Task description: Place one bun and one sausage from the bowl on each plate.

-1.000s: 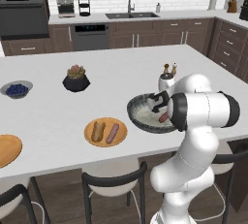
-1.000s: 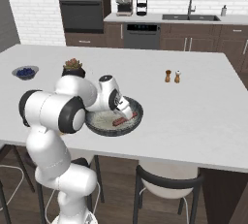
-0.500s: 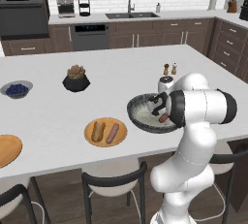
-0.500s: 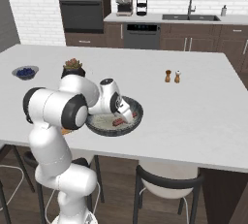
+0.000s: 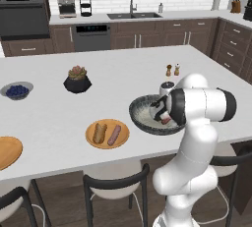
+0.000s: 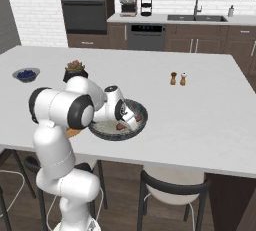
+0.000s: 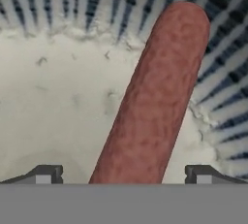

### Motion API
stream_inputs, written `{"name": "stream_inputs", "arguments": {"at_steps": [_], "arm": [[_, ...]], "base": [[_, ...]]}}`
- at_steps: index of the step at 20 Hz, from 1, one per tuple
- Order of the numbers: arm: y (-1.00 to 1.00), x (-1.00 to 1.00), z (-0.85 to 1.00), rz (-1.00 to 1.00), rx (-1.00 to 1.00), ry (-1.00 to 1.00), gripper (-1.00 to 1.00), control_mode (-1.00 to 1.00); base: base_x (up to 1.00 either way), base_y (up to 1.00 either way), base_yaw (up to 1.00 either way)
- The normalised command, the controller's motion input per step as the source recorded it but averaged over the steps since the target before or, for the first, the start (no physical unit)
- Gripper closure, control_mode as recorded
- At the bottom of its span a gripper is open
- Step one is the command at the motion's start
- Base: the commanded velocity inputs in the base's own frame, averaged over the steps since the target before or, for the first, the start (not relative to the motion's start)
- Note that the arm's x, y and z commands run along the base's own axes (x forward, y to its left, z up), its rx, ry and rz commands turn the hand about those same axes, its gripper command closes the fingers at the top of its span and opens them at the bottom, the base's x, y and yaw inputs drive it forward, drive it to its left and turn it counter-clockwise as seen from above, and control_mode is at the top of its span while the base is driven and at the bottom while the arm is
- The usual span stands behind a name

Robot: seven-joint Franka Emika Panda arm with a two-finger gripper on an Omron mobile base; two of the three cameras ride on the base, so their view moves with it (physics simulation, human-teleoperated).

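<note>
The reddish-brown cylindrical sausage (image 7: 155,97) in the dark grey speckled bowl (image 5: 140,109) is now straddled by the pincer (image 7: 123,173), lowered closer over the last second. Its jaws are held wide apart, so a grasp seems imminent; one orange-brown wooden plate (image 5: 93,142) is already served.

Even, bright rendered light; soft shadows; hand view coarse.

The 2 base views looked forward and down from behind the arm, 1 from its left and 1 from its right. Both showed the same white counter (image 5: 98,73) and bowl (image 5: 140,108). The hand view sat very close above a sausage (image 7: 155,97) inside that bowl.
</note>
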Motion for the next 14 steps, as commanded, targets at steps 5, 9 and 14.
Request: {"name": "stream_inputs", "arguments": {"at_steps": [5, 9, 14], "arm": [[0.0, 0.0, -0.13, 0.0, 0.0, 0.0, 1.0, -1.0], [0.0, 0.0, 0.0, 0.0, 0.0, 0.0, 1.0, -1.0], [0.0, -0.01, 0.38, 0.04, 0.01, 0.0, 1.0, -1.0]], "base": [[0.0, 0.0, 0.0], [0.0, 0.0, 0.0], [0.0, 0.0, 0.0]]}}
